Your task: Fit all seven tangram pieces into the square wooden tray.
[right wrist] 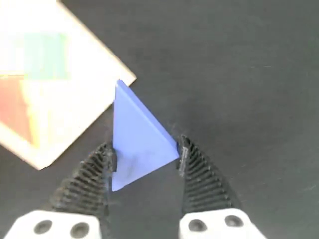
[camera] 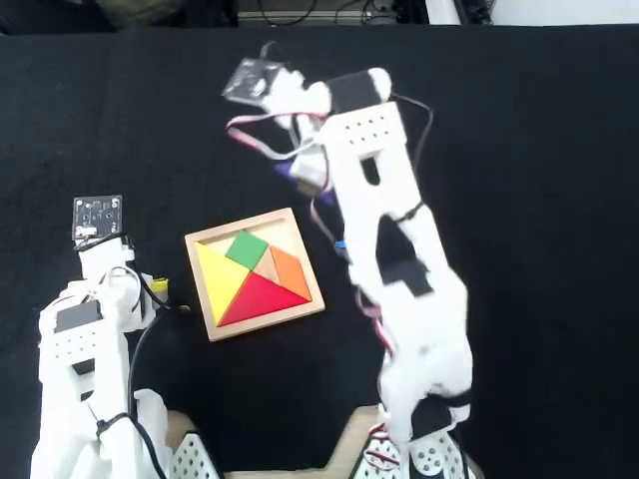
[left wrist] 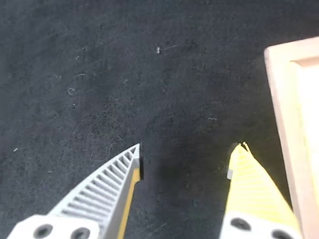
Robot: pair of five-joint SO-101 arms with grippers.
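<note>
The square wooden tray [camera: 200, 289] lies mid-table with a yellow triangle [camera: 217, 282], a green square [camera: 246, 248], an orange piece [camera: 290, 269] and a red triangle [camera: 262, 299] inside; bare wood shows between green and orange. Behind the tray, my right gripper [right wrist: 145, 154] is shut on a blue triangle [right wrist: 137, 134], held above the black cloth just off one tray corner [right wrist: 79, 127]; from above it sits at the tray's far side [camera: 292, 172]. My left gripper [left wrist: 187, 159] stands open over bare cloth, with the tray rim [left wrist: 279, 99] close beside its yellow finger [left wrist: 251, 184].
Black cloth covers the table. The right arm's white links [camera: 399, 259] stretch along the tray's right side, with loose cables [camera: 255, 135] near its wrist. Both arm bases and a wooden board [camera: 344, 454] sit at the front edge.
</note>
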